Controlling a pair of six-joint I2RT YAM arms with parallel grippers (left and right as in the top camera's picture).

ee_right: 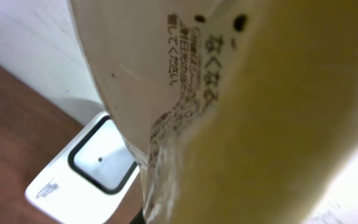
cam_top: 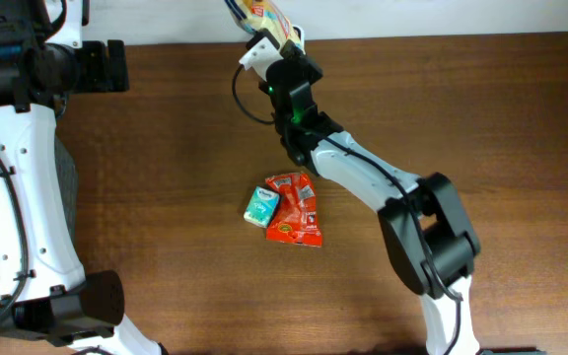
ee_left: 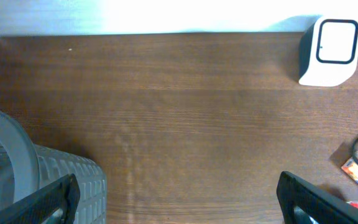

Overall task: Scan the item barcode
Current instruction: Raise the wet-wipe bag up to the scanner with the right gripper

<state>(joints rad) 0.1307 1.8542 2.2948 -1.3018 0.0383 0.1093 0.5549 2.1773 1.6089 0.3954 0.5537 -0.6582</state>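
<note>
I am watching the right gripper (cam_top: 276,39) clamping one cream-yellow printed plastic packet (ee_right: 241,112) near the one white boxy scanner (ee_right: 86,171), at the far edge. The left gripper (ee_left: 179,199) is hanging spread wide, holding nothing. Two more are lying mid-table, touching: one red foil packet (cam_top: 297,209) and one teal packet (cam_top: 261,205).

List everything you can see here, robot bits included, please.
table: one, dark brown wood, beneath everything
scanner: one, white, table's far edge
snack packet: one, red, table centre
small packet: one, teal, against the red one
held packet: one, cream and yellow, near the scanner
basket: one, grey, by the left arm
left gripper: one, black, open
right gripper: one, black, shut on held packet
</note>
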